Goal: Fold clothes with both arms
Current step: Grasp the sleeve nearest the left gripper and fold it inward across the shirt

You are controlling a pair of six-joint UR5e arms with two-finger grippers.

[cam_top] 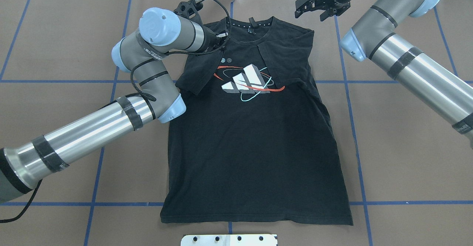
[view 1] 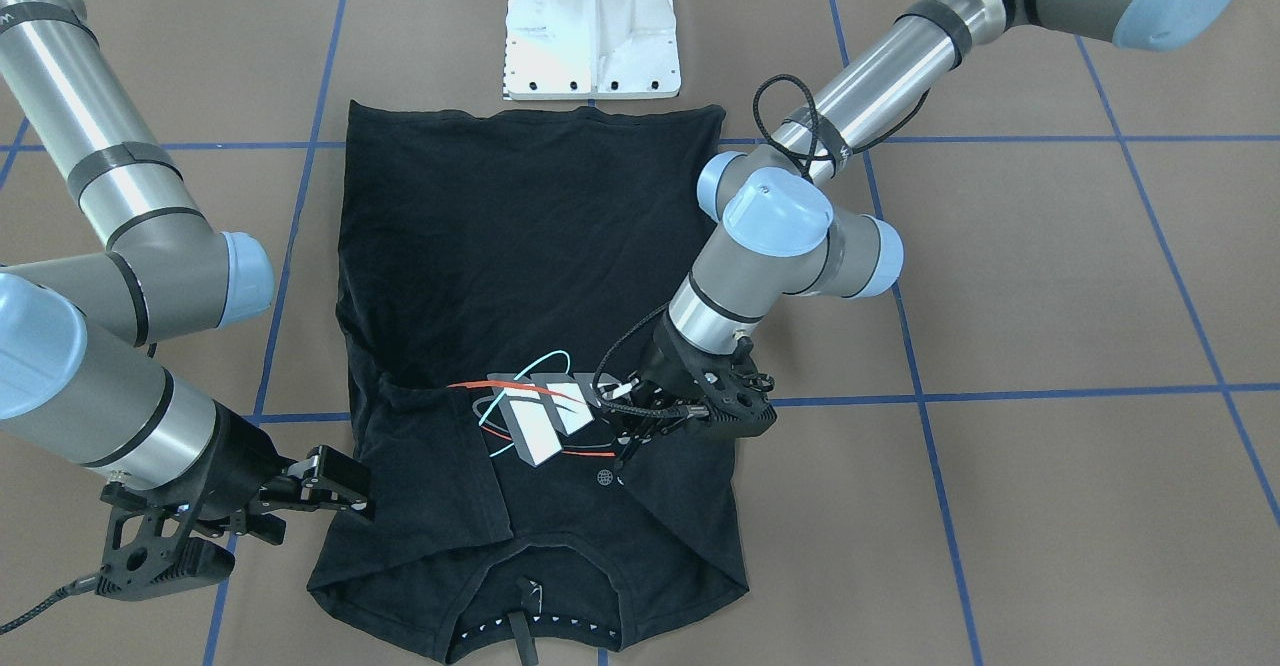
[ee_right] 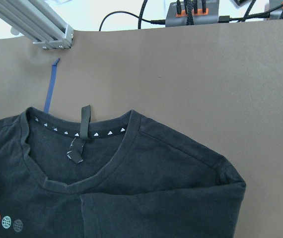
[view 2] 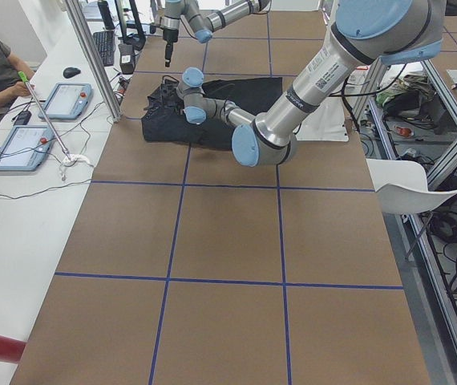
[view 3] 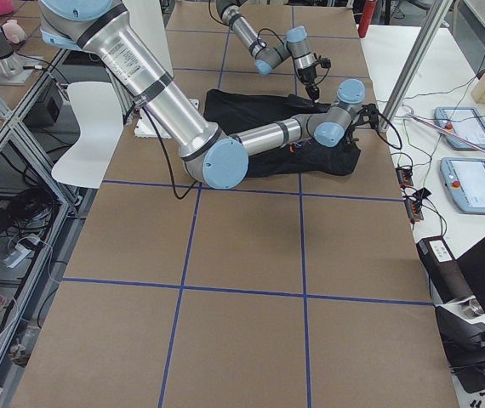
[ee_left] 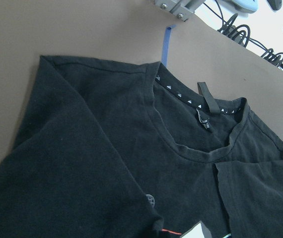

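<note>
1. Nearest the white base, the black T-shirt lies flat on the table, hem towards the base.
2. We judge it light, limp and unlikely to slip. It is best pinched at the hem corners or shoulder seams.
3. Farther from the base, both sleeves lie folded inward. The left claw sits low over one, and we cannot tell its grip.
4. Farthest from the base, the right claw hangs spread and empty beside the shoulder.

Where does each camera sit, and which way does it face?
Front-facing: across the table, facing the robot; left arm, right arm, base, T-shirt.
Overhead: behind the robot, looking down; both arms.
Exterior left: table's end, left arm nearest.
Exterior right: opposite end, right arm nearest.
Left wrist: on that arm, facing the collar; no fingers show.
Right wrist: likewise; both show that collar.
</note>
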